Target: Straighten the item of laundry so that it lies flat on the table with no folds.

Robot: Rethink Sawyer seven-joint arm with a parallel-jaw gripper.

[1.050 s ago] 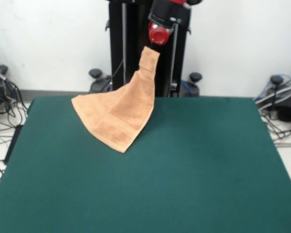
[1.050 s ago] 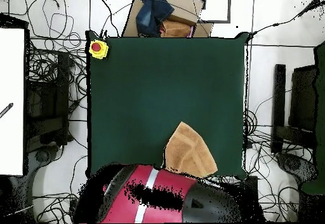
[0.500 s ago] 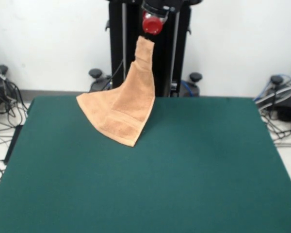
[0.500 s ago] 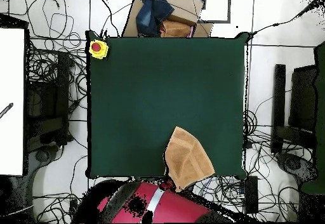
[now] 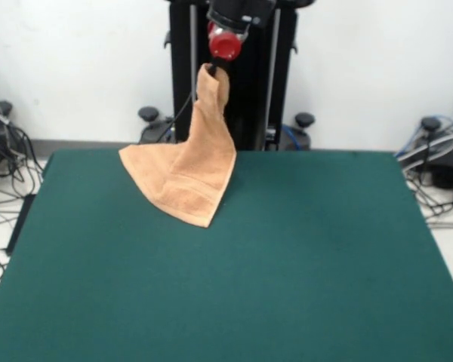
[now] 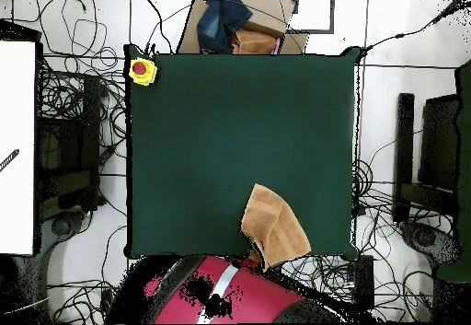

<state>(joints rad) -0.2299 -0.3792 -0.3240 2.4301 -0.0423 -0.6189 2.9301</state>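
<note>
The item of laundry, an orange-tan towel, hangs by one corner from my gripper at the far edge of the table. Its top is bunched into a narrow neck. Its lower part fans out into a folded triangle that rests on the green top, with a woven band near the lowest corner. My gripper is shut on the towel's top corner, well above the table. In the overhead view the towel lies at the table's bottom edge, just above the red arm, which hides the gripper.
A yellow box with a red button sits on the table's top left corner in the overhead view. Cardboard and dark cloth lie beyond the top edge. Cables cover the floor on both sides.
My gripper has moved to the left in the front view and pulled the towel's top corner with it. The towel's neck has grown narrower and the spread part has shifted slightly.
</note>
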